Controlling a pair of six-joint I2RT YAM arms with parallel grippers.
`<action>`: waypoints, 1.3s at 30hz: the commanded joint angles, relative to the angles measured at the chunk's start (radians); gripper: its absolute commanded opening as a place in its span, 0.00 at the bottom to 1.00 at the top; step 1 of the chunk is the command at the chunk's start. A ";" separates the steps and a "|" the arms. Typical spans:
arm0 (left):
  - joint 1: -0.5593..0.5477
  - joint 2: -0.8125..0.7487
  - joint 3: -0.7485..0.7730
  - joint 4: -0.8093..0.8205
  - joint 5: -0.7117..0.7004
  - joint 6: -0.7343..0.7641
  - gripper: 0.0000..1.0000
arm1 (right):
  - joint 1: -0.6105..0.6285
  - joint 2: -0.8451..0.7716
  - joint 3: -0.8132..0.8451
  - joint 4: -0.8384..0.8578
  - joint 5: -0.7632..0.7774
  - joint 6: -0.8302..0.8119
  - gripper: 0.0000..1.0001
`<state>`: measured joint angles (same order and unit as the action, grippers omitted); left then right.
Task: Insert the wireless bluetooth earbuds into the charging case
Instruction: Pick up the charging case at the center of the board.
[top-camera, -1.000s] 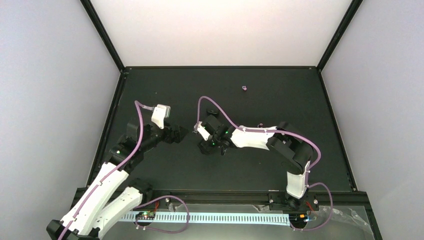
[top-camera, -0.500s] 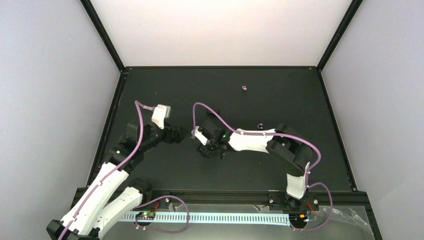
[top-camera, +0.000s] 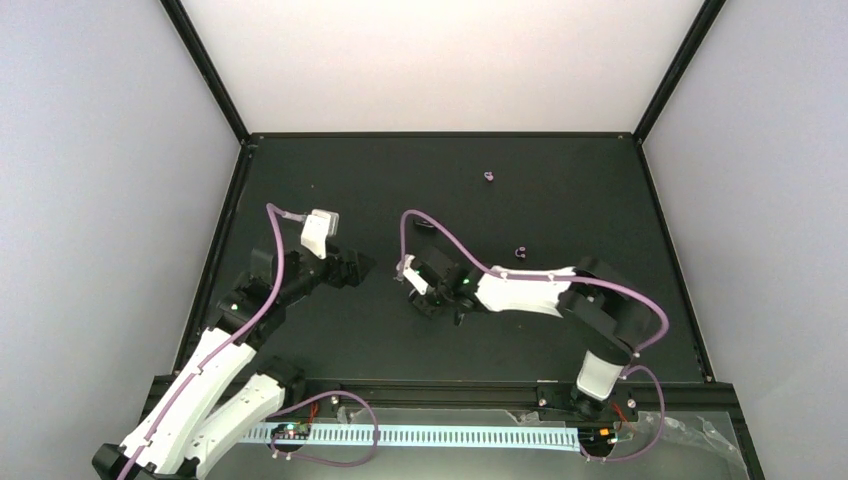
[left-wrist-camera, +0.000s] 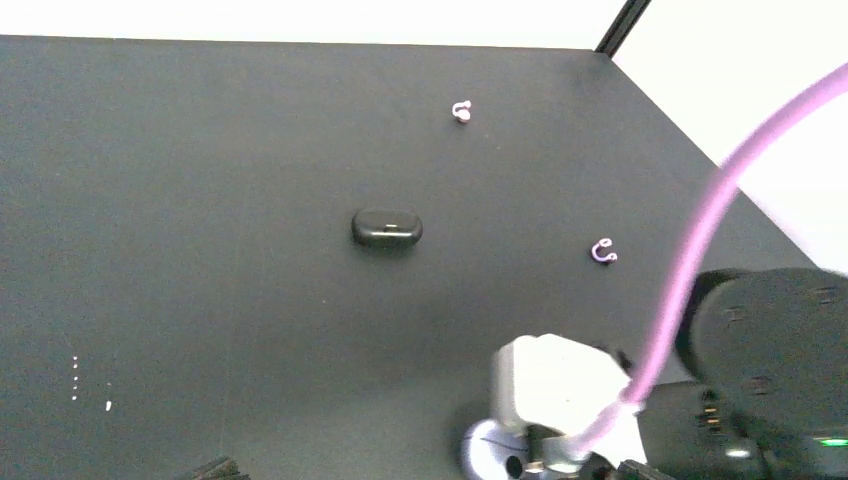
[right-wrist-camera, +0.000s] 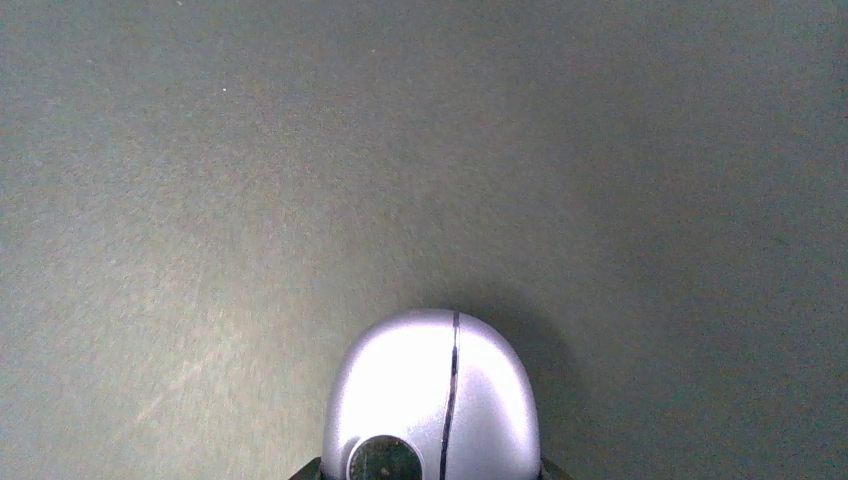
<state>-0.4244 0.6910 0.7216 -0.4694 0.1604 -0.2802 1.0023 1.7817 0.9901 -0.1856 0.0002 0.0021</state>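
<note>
charging case (left-wrist-camera: 387, 228) lies shut on tabletop (left-wrist-camera: 180, 180), no earbuds in it yet: far earbud (left-wrist-camera: 461, 111) well beyond it, near earbud (left-wrist-camera: 602, 252) off to one side, both loose. Right tool (right-wrist-camera: 452, 365) has its fingers around a rounded lilac object, low over bare tabletop. Left tool (top-camera: 357, 266): can't tell if open. Likely open the case first: pin the base with one tool, lift the lid at its seam with the other. No readable brand or writing

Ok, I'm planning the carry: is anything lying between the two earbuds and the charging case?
Nothing visible: bare mat runs from the near earbud and the far earbud to the charging case. The case itself looks shut, though, so its sockets are closed off.
</note>
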 joint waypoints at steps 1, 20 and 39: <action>0.003 -0.039 -0.017 0.033 -0.044 -0.008 0.99 | 0.011 -0.179 -0.065 0.066 0.078 0.006 0.38; -0.058 0.010 -0.060 0.507 0.493 -0.368 0.99 | 0.353 -0.857 -0.143 -0.143 0.637 -0.270 0.36; -0.318 0.224 0.033 0.515 0.414 -0.227 0.79 | 0.482 -0.842 -0.127 -0.068 0.738 -0.356 0.36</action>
<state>-0.7288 0.9043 0.7033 0.0254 0.5770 -0.5488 1.4681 0.9451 0.8497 -0.2840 0.7097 -0.3389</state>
